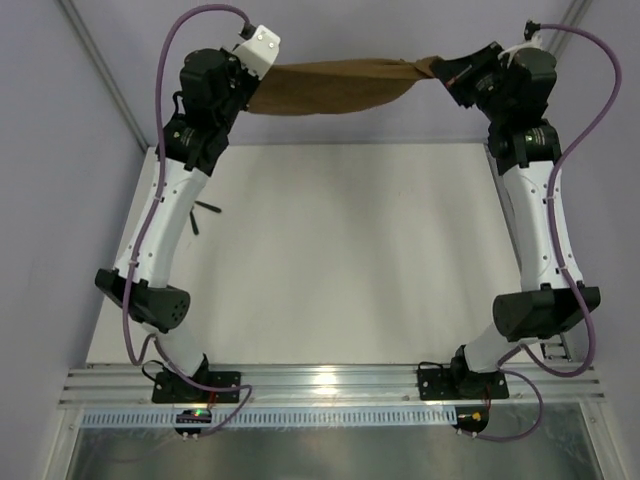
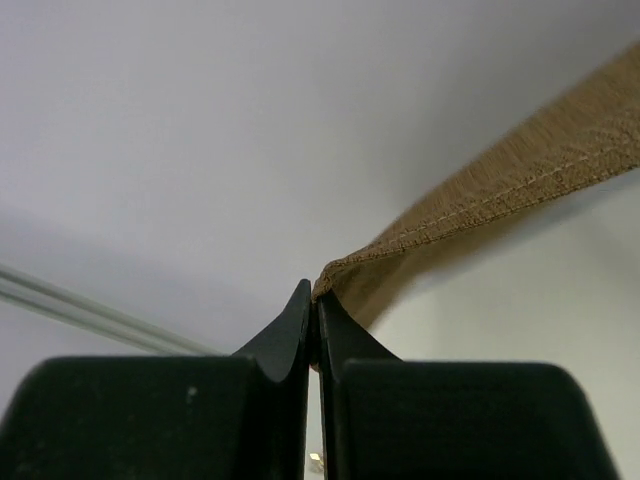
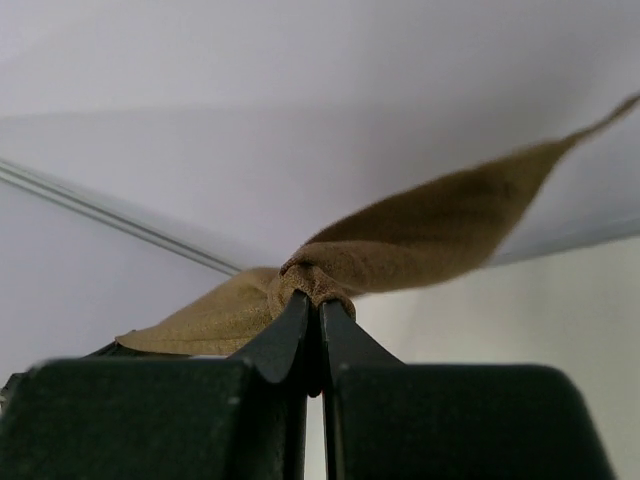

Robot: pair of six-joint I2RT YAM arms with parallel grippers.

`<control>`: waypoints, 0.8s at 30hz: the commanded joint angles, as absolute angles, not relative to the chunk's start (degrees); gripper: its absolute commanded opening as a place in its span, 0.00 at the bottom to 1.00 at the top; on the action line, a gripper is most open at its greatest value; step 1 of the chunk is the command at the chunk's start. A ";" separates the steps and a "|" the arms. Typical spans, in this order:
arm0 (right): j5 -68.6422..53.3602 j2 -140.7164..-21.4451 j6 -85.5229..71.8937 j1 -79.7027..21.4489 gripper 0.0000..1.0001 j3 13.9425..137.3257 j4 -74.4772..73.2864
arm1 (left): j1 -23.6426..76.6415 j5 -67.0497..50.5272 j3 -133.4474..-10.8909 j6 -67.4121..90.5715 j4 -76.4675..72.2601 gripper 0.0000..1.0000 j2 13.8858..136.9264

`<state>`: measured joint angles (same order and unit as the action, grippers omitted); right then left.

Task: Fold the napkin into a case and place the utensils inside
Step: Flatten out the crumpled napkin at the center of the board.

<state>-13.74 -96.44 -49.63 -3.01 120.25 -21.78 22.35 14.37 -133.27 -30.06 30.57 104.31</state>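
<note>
The brown napkin (image 1: 335, 88) hangs stretched in the air between both grippers, above the table's far edge, sagging a little in the middle. My left gripper (image 1: 262, 80) is shut on its left corner; in the left wrist view the hemmed napkin (image 2: 520, 170) runs up and right from the pinched tips (image 2: 316, 300). The right gripper (image 1: 440, 70) is shut on the bunched right corner, and in the right wrist view the napkin (image 3: 430, 235) fans out to both sides of the tips (image 3: 320, 305). Thin black utensil handles (image 1: 205, 208) poke out beside the left arm, their heads hidden.
The white table (image 1: 350, 260) lies below the cloth. A metal rail (image 1: 330, 382) carries both arm bases at the near edge. A slanted frame post (image 1: 105, 80) stands at the far left.
</note>
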 commanded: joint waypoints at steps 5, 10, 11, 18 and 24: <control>-10.28 -79.64 -47.02 -0.79 0.03 76.95 -10.48 | 20.30 1.52 -94.61 -34.37 24.09 0.00 89.75; -10.55 -73.83 -51.06 -0.88 0.03 47.58 -3.27 | 21.00 -3.43 -66.51 -37.35 20.84 0.00 85.70; -10.63 -73.74 -52.37 -1.14 0.04 44.07 -2.30 | 21.18 -3.43 -63.84 -37.70 20.31 0.00 85.69; -10.90 -70.33 -55.19 -2.55 0.44 25.50 -0.44 | 21.44 -5.97 -52.92 -38.32 22.67 0.00 84.20; -0.80 -50.83 -51.43 -2.55 0.64 26.26 -13.87 | 21.97 -10.44 -48.79 -39.46 27.41 0.07 79.38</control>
